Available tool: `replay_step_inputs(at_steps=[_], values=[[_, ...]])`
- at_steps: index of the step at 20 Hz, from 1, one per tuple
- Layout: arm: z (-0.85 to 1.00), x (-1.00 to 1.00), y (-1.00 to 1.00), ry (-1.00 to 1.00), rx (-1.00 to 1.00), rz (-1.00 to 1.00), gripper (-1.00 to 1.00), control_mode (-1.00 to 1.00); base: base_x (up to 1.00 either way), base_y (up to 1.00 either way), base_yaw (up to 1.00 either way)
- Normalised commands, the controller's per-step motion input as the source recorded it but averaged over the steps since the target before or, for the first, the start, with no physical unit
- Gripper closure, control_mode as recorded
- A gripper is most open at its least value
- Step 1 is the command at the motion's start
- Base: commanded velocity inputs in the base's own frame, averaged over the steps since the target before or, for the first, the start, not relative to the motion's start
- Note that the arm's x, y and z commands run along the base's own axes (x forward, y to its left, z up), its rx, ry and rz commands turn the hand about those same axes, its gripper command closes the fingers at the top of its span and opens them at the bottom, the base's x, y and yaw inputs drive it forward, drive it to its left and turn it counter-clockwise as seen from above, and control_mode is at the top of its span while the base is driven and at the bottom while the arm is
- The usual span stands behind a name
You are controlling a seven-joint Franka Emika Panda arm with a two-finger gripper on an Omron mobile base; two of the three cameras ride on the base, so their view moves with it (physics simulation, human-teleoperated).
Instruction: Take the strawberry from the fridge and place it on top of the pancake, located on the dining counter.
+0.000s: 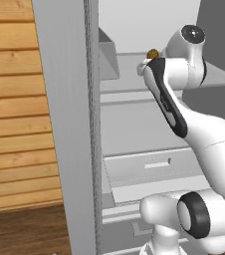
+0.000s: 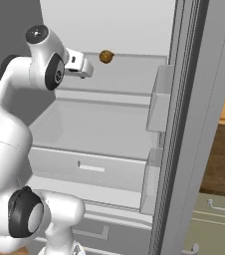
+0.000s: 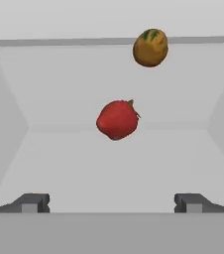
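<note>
Strawberry (image 3: 117, 119): one, red, lying on a white shelf inside the fridge, straight ahead of the end effector in the hand view, clear of both finger tips.
Fridge (image 2: 109, 124): one, open; light-grey interior with white shelves and a drawer (image 2: 87, 169) with a slot handle below; the open door's edge (image 1: 69, 124) stands at the left of the left base view, the other door's edge with its bins (image 2: 160, 104) at the right of the right base view.
Arm (image 1: 204, 139): white, bent at the elbow, forearm reaching up and into the fridge at upper-shelf height, hand pointing level into the compartment.
End effector (image 3: 111, 203): jaws spread wide, holding nothing; its two dark finger tips (image 3: 32, 202) stand far apart, the strawberry in line with the gap between them but further in.
Brownish-orange ball (image 3: 150, 47): one, with a green patch on top, further back on the same shelf, apart from the strawberry; also seen in both base views (image 2: 106, 56).
View difference: the hand view shows the strawberry; in the left base view the hand is mostly hidden behind the forearm; the right base view shows the white hand body (image 2: 79, 63) just beside the ball.
</note>
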Motion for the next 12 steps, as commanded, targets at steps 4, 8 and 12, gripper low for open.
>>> replay_step_inputs(at_steps=[4, 8, 12], values=[[0.0, 0.49, -0.01, 0.1, 0.0, 0.0, -1.0, -1.0, 0.0, 0.0, 0.0], [-0.05, 0.34, -0.09, 0.01, 0.0, 0.0, -1.0, -1.0, 0.0, 0.0, 0.0], [-0.17, 0.26, -0.02, -0.01, 0.0, 0.0, -1.0, -1.0, 0.0, 0.0, 0.0]])
